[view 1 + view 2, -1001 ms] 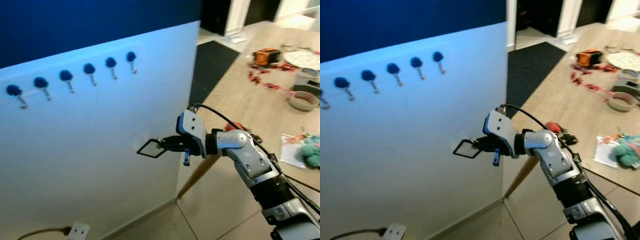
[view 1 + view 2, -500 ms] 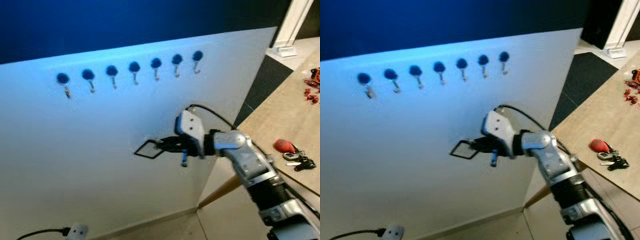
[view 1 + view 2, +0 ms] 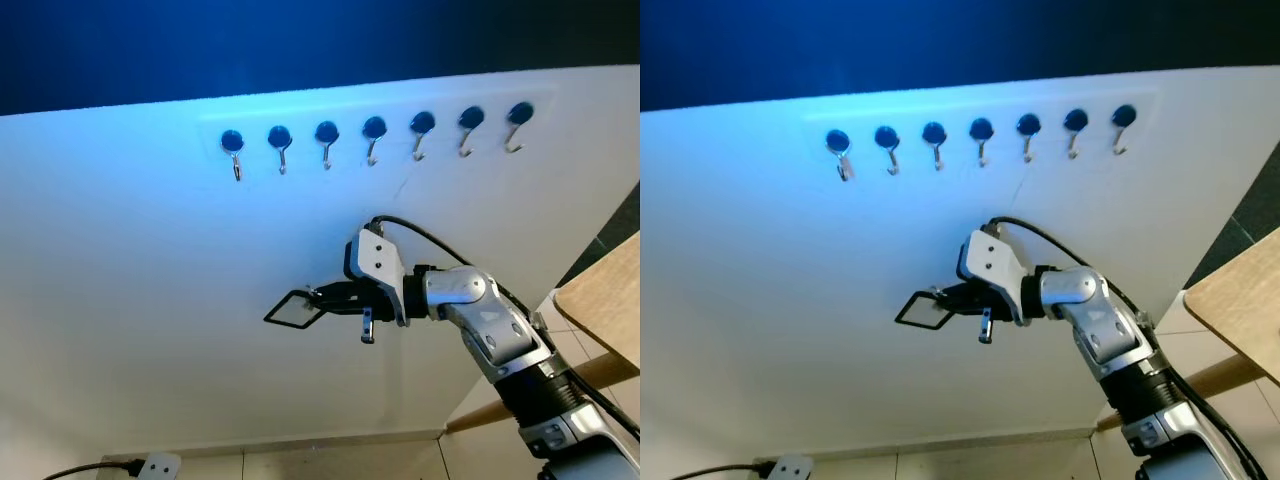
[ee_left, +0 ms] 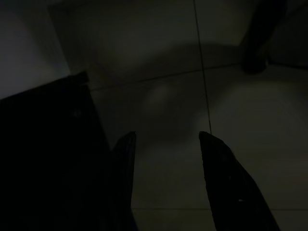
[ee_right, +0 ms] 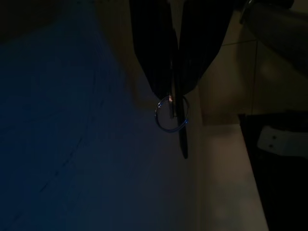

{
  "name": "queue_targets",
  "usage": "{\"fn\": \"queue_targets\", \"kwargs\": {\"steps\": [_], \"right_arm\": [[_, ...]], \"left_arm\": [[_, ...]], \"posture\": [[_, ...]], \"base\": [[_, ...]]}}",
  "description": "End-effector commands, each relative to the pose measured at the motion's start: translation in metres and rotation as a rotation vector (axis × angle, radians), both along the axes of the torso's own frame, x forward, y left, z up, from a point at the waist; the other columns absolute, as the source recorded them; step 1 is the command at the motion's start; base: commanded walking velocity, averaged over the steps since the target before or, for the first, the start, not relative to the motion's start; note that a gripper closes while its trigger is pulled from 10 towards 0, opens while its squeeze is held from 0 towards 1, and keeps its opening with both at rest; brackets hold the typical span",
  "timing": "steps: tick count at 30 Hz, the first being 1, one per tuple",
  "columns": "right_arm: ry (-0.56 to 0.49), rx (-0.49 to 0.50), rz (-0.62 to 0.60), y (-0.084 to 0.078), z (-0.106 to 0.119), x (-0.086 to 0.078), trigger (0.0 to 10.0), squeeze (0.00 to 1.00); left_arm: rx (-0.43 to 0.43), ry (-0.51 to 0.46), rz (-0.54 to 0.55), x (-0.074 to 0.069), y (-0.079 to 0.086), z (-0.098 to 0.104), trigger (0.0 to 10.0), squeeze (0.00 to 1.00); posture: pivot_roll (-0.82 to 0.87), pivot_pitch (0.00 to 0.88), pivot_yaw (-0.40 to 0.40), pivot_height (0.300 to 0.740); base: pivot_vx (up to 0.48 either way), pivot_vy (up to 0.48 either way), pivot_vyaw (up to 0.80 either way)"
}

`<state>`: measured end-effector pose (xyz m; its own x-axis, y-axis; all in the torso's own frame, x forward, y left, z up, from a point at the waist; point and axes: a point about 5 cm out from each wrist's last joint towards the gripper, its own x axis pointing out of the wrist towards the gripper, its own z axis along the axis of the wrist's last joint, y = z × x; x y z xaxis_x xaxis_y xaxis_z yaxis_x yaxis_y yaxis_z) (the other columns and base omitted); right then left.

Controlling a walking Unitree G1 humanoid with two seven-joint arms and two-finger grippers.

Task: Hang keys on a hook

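A row of several metal hooks point(image 3: 373, 138) with dark round bases runs across the white wall, high up. My right gripper point(image 3: 322, 297) is shut on the keys, below the middle of the row and clearly lower than it. A black rectangular loop point(image 3: 280, 306) sticks out ahead of the fingertips toward the wall, and a small metal bracket of the gripper sticks out under it. In the right wrist view, the silver key ring point(image 5: 172, 114) hangs pinched between the closed fingers point(image 5: 154, 57). My left gripper point(image 4: 166, 144) hangs idle and open over a dim tiled floor.
The wall is white below and dark blue above the hooks. A wooden table corner point(image 3: 605, 300) and its slanted leg point(image 3: 520, 402) stand at the right. The white top of my left gripper with a black cable point(image 3: 158, 465) shows low at the left.
The camera has swung left, so the hook row now sits centred above the gripper and the table has slid out to the right. The right gripper stays shut on the keys.
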<state>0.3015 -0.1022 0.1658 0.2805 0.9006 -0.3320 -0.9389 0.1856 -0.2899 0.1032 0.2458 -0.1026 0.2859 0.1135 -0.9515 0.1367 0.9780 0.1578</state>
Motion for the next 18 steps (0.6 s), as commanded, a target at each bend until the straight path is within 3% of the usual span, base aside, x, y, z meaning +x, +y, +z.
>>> {"fn": "queue_targets", "kwargs": {"steps": [1,6,18], "right_arm": [[-0.002,-0.016,-0.020,-0.0037,-0.0018,-0.0005,10.0,0.00],[0.011,-0.021,-0.011,-0.0047,-0.0027,-0.0031,10.0,0.00],[0.038,-0.019,0.012,-0.0001,-0.0060,-0.0087,10.0,0.00]], "left_arm": [[-0.012,-0.003,0.009,0.0008,-0.0007,0.0001,10.0,0.00],[-0.021,0.014,-0.005,-0.0003,-0.0052,-0.0014,10.0,0.00],[-0.015,0.018,-0.012,-0.0016,-0.0058,-0.0019,10.0,0.00]], "posture": [[-0.09,0.045,0.059,0.740],[-0.09,0.050,0.060,0.740],[-0.09,0.052,0.059,0.740]], "base": [[0.000,0.000,0.00],[0.000,-0.480,0.00],[0.000,0.000,0.00]]}}
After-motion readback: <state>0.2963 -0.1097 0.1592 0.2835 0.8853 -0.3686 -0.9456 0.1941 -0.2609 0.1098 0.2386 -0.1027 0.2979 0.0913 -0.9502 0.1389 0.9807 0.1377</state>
